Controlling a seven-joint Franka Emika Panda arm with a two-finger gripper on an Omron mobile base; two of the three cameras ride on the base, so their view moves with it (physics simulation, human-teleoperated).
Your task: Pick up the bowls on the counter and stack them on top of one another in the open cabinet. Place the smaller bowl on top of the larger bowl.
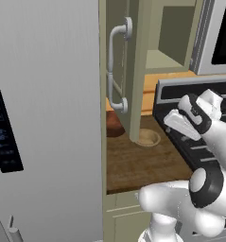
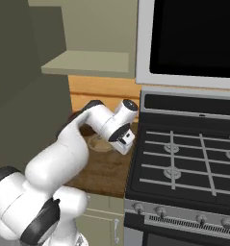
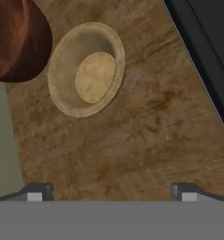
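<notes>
The smaller bowl (image 3: 87,69) sits on the counter (image 3: 146,136), empty & right side up. The larger bowl (image 3: 17,40) is just beside it, also on the counter, near the open cabinet door (image 1: 133,71). The gripper (image 3: 111,192) hangs above the wood, jaws spread wide, holding nothing. The black stove (image 2: 188,163) is next to the counter.

smaller bowl (image 3: 87,70): light tan | larger bowl (image 3: 17,40): reddish-brown, perhaps streaked | counter (image 3: 146,140): brown wood-grain
</notes>
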